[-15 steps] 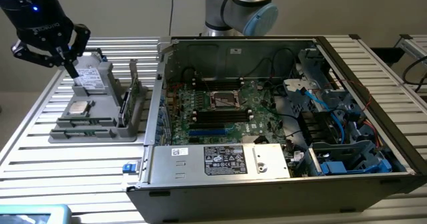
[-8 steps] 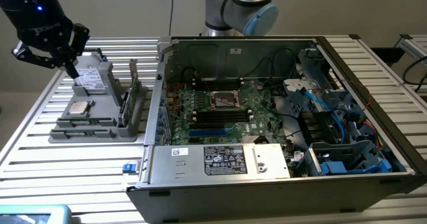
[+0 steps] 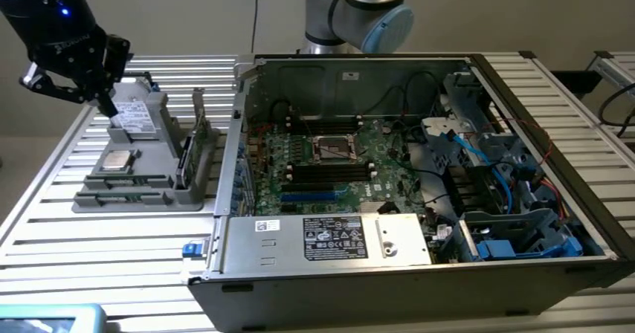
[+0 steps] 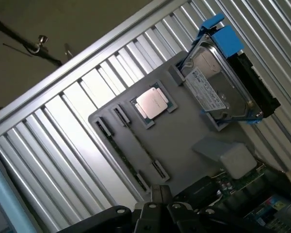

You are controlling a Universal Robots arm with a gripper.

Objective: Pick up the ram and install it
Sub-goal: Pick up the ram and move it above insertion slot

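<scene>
Black gripper (image 3: pixel 79 95) by white-labelled silver drive (image 3: pixel 136 117)

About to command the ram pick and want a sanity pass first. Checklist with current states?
1. ram upright in the tray: ok.
2. gripper over the ram: ok, it is roughly above the ram.
3. case open, motherboard exposed: ok.
4. black slots free: ok.
5. processor chip apart from the ram: ok.
</scene>
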